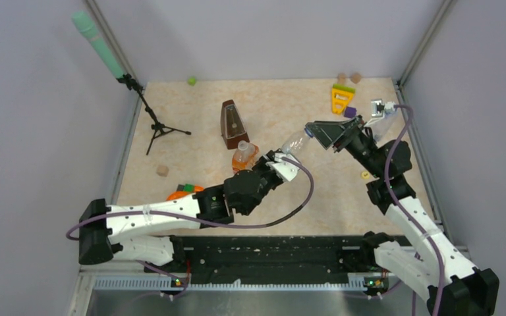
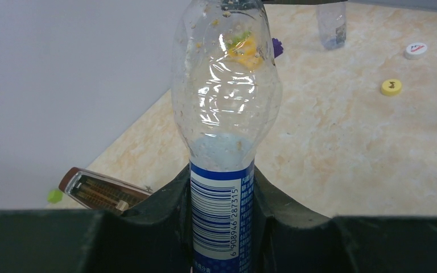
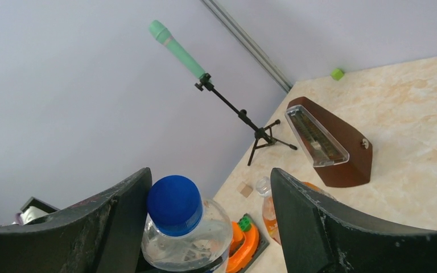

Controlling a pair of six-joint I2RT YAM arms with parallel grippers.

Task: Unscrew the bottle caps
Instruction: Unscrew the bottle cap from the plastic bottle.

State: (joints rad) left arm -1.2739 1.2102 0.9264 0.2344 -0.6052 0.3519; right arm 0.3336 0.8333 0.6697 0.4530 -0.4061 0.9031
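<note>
Clamping the blue-labelled bottle (image 2: 225, 102) around its label, the left gripper (image 2: 222, 182) holds it slanted towards the right arm; the blue cap (image 3: 174, 205) sits on its neck between the spread jaws of the right gripper (image 3: 210, 187), 1 jaw just beside the cap and the other clear of it. Lying loose on the table (image 2: 347, 148) are the yellow cap (image 2: 391, 86) and the white cap (image 2: 415, 50); the orange-tinted bottle (image 1: 244, 157) stands just beside the metronome (image 1: 234, 124).
</note>
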